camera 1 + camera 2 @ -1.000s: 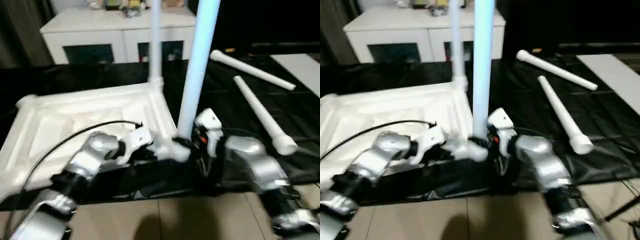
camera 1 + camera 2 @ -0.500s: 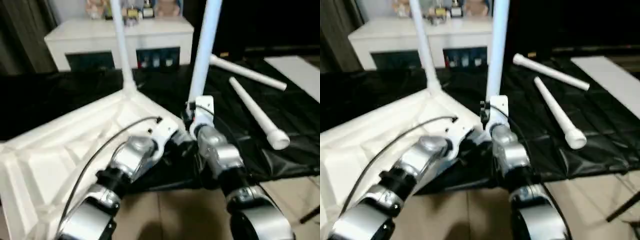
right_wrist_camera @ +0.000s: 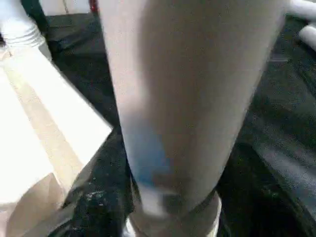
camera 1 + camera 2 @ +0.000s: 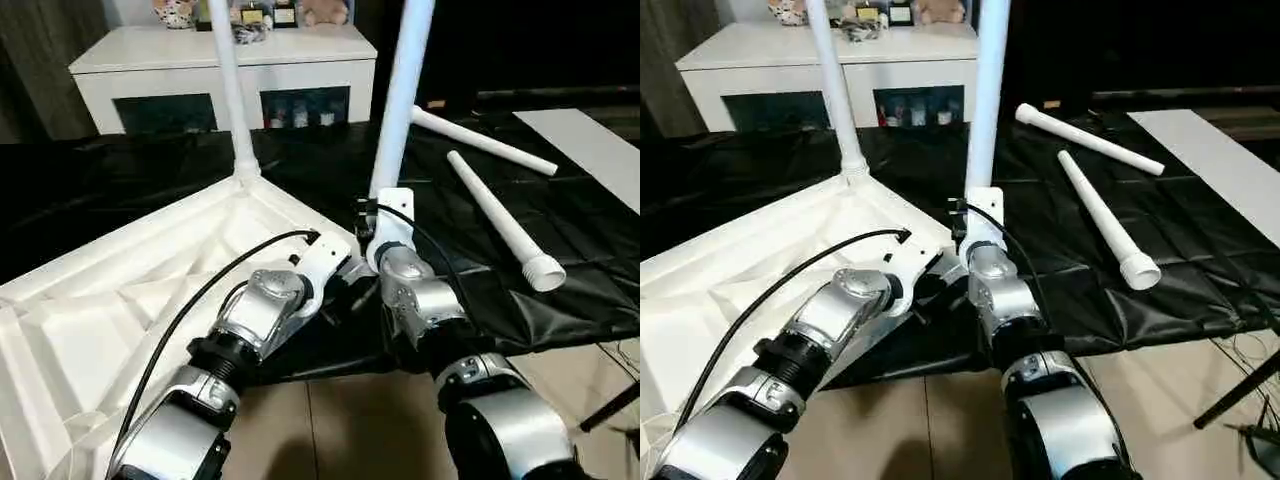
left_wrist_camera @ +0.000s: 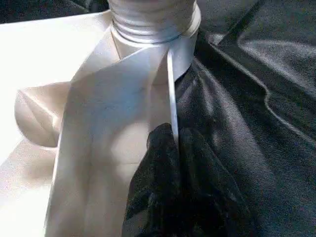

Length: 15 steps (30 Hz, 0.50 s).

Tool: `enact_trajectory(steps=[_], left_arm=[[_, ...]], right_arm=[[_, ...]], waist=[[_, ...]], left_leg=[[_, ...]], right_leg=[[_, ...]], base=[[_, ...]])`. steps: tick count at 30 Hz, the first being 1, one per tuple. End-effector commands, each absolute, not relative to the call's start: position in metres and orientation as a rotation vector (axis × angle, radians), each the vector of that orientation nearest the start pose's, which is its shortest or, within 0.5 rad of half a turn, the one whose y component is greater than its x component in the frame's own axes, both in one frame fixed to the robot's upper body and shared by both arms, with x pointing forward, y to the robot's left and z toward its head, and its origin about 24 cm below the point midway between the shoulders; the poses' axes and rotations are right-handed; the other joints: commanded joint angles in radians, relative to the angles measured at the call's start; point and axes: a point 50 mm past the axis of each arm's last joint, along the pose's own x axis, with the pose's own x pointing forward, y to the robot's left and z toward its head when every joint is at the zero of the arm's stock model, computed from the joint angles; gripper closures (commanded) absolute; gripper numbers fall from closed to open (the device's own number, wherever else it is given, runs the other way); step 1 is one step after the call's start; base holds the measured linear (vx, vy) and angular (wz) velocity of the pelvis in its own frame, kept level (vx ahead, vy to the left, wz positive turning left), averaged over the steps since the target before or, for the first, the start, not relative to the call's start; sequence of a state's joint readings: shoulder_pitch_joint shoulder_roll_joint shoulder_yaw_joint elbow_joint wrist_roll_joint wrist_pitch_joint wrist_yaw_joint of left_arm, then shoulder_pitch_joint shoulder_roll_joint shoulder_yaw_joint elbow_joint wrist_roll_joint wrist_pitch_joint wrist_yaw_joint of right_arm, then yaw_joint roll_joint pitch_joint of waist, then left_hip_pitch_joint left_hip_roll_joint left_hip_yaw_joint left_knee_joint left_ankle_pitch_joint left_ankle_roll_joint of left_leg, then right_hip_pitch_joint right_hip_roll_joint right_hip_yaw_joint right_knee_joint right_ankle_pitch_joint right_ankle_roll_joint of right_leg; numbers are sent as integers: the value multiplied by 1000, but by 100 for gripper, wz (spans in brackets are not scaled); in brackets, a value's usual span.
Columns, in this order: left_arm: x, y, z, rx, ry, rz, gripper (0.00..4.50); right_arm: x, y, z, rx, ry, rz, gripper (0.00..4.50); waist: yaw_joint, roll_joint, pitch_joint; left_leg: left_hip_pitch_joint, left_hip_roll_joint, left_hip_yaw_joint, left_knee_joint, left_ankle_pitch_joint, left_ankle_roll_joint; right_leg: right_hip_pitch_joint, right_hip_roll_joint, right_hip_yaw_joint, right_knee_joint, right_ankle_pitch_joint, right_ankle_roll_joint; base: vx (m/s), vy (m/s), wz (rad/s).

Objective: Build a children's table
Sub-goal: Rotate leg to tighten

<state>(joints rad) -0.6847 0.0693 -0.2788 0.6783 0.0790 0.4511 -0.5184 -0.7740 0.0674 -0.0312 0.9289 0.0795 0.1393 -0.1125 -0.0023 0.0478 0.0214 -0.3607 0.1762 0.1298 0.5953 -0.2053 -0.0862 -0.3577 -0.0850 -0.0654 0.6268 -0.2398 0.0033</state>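
Legs [image 4: 400, 110] upright; writing perhaps illegible.

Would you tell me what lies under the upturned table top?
A black sheet is spread beneath the table top and runs on under the two loose legs beside it. What the sheet rests on under the top is covered; tiled floor shows at the near edge.
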Motion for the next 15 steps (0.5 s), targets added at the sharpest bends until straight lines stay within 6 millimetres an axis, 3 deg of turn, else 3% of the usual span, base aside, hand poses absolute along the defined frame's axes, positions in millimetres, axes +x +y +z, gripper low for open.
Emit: enact_trajectory(steps=[1,3,6,8,9,11,12,15], left_arm=[[348,75,46,358,511,-725,450],[348,76,47,355,501,-736,450],[348,78,49,372,475,-775,450],[347,80,49,376,475,-781,450],[347,81,50,384,469,-798,450],[347,83,51,392,462,-825,450],[346,84,52,396,451,-850,450],[343,88,56,399,440,-937,450]], right_arm=[[359,-79,25,27,430,110,172],[361,-77,30,33,401,132,149],[367,-74,47,61,318,213,126],[368,-74,54,70,289,244,105],[369,-74,59,70,270,276,101],[368,-75,66,70,240,338,70],[367,-76,71,71,225,385,62],[351,-85,83,3,191,628,38]], waist=[[0,5,-37],[2,3,-43],[5,5,-45],[9,7,-55],[11,10,-55],[15,10,-52],[15,14,-53],[20,13,-58]], left_leg=[[-6,33,-8,-91,-367,-2],[-12,35,-2,-87,-270,23],[-20,36,5,-81,-194,50],[-18,38,10,-70,-99,74],[-19,37,12,-66,-49,102],[-19,37,17,-66,-60,125],[-17,39,17,-67,-64,130],[-14,42,17,-60,-8,159]], right_leg=[[18,-61,42,-107,-294,-174],[20,-55,40,-96,-165,-199],[27,-56,38,-88,-69,-231],[29,-56,38,-74,77,-252],[27,-54,35,-66,162,-271],[29,-52,33,-66,188,-280],[29,-52,32,-64,199,-280],[33,-51,32,-58,292,-275]], base=[[0,0,0],[0,0,0],[0,0,0],[0,0,0],[0,0,0],[0,0,0],[0,0,0],[0,0,0]])
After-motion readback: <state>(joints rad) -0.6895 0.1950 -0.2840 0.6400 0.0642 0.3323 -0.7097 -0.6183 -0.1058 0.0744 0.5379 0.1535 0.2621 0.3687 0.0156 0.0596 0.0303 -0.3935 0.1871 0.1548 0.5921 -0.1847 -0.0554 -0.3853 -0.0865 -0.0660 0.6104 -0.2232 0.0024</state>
